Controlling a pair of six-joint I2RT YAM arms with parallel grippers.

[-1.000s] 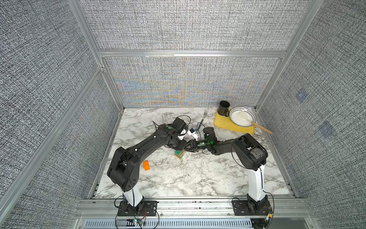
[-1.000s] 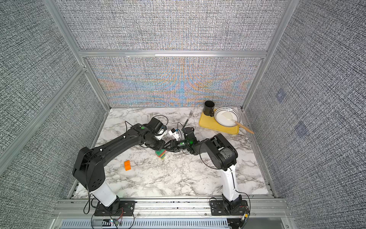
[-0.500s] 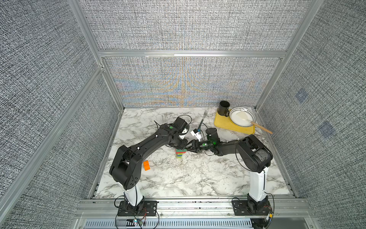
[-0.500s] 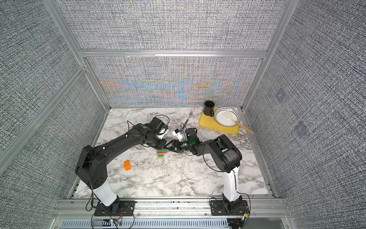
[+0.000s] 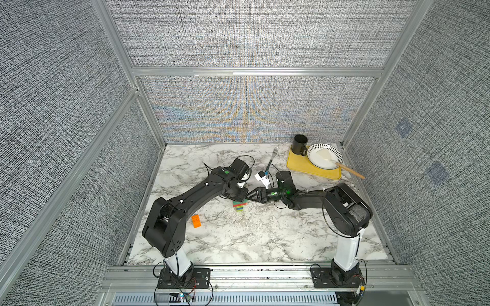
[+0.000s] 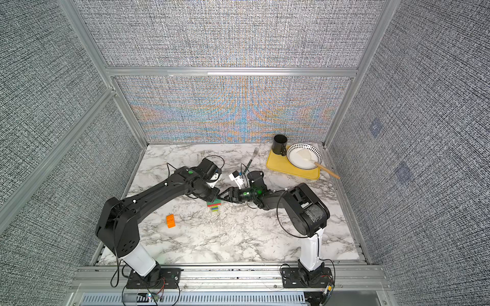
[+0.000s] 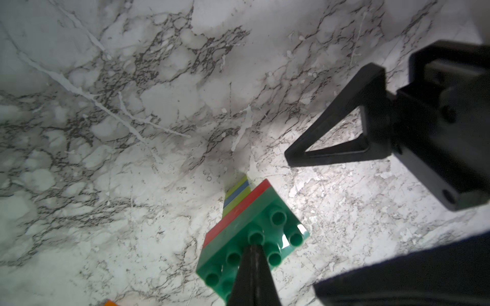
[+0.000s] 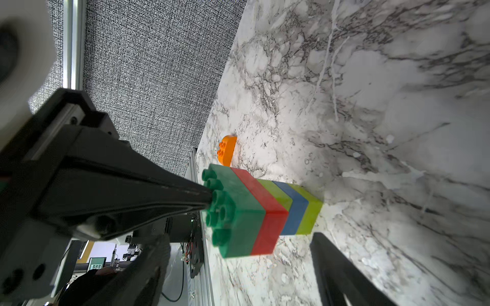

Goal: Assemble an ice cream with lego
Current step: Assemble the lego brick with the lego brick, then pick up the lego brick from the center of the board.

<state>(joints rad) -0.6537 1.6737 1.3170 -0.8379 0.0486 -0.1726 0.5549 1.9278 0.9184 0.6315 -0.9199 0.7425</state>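
Observation:
The ice cream stack point(image 5: 240, 206) point(image 6: 214, 206) stands upright on the marble table: dark green on top, then red, then a lime-blue-lime stem. My left gripper point(image 7: 254, 247) is shut, and its tips rest on the studs of the green brick point(image 8: 238, 212). My right gripper point(image 5: 248, 199) is open beside the stack and holds nothing. One of its fingers point(image 8: 339, 265) sits close to the stem. The orange rounded brick point(image 5: 196, 221) point(image 8: 226, 149) lies alone on the table, to the front left of the stack.
A yellow tray point(image 5: 313, 169) at the back right holds a black cup point(image 5: 299, 145) and a patterned bowl point(image 5: 324, 156) with a wooden-handled spatula. A fork point(image 5: 271, 159) lies just behind the grippers. Mesh walls enclose the table on three sides.
My right gripper has opened and let go of the stack. The stack now stands straight on the table with the shut left gripper still on top of it.

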